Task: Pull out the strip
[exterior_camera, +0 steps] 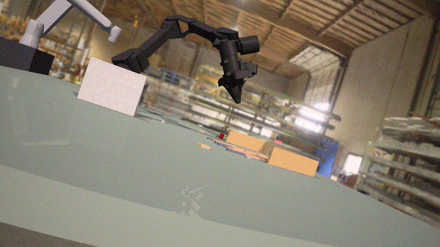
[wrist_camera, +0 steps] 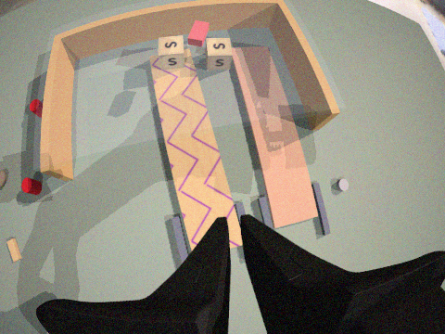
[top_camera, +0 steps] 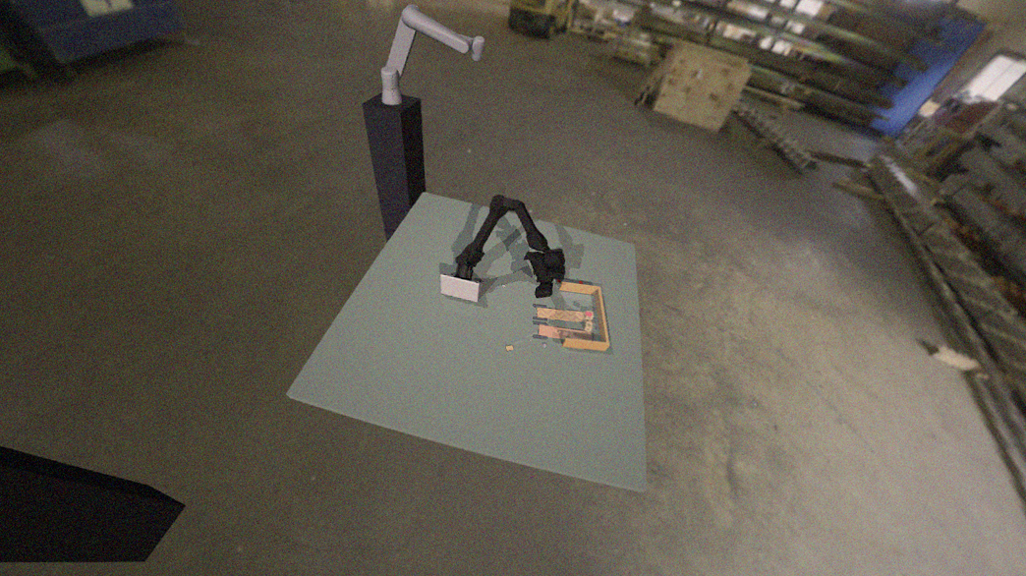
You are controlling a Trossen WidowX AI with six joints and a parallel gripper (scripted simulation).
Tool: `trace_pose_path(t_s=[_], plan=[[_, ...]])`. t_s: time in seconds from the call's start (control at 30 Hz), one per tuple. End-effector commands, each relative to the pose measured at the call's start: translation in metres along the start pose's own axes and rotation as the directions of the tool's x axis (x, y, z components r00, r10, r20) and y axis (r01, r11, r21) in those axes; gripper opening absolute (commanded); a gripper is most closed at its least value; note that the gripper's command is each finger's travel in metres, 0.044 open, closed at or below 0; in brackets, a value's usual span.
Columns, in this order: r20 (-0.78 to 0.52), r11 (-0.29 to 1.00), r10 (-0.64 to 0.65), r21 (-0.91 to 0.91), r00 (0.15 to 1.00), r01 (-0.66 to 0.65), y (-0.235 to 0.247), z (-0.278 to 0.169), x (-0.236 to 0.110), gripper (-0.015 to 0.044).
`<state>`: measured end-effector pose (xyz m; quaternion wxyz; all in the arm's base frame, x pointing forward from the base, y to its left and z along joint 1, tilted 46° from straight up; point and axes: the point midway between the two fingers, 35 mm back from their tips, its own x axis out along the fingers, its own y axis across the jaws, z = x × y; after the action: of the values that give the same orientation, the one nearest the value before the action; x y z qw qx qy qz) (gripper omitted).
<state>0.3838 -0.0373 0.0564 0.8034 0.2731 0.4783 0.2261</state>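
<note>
Three views show one moment. From the top view, a black arm [top_camera: 508, 223] rises from a pale block [top_camera: 460, 287] on a smooth grey-green bench [top_camera: 416, 379] and bends down toward a three-sided orange wooden fence [top_camera: 604, 320], whose open side faces the arm, likely so that strips can be drawn out toward it. In the exterior view, low across the bench, the jaws [exterior_camera: 236, 96] hang well above the fence, pointing down, clenched to a narrow wedge and gripping nothing; a grey second arm [exterior_camera: 70, 4] stands idle on a dark pedestal [exterior_camera: 19, 55] behind. In the wrist view the two black fingers nearly meet, over the near end of a flat orange strip with a purple zigzag [wrist_camera: 192, 148]. Beside it, to the right, lies a plain salmon strip [wrist_camera: 274, 148]; short grey rails [wrist_camera: 178, 236] flank the near ends of both, apparently as guides. At the far end of each strip sits a small beige cube marked with an S-like sign: one cube [wrist_camera: 171, 46] on the zigzag strip, the other cube [wrist_camera: 219, 47] by the plain strip; which one is the labelled target cannot be told. A red block [wrist_camera: 198, 32] lies behind them against the fence wall. Nothing has yet been pulled out.
</note>
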Motion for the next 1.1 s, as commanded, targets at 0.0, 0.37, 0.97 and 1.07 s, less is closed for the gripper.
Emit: trace_pose_path(t_s=[0.0,0.37,0.97,1.07], plan=[[-0.221,0.998,0.025,-0.058,0.975,-0.039,0.001,-0.006,0.031,0.0],[-0.503,0.979,0.078,-0.125,0.861,-0.162,0.011,-0.021,0.063,0.0],[-0.502,0.979,0.078,-0.125,0.861,-0.161,0.01,-0.031,0.082,0.0],[-0.502,0.979,0.078,-0.125,0.861,-0.161,0.01,-0.033,0.086,0.0]])
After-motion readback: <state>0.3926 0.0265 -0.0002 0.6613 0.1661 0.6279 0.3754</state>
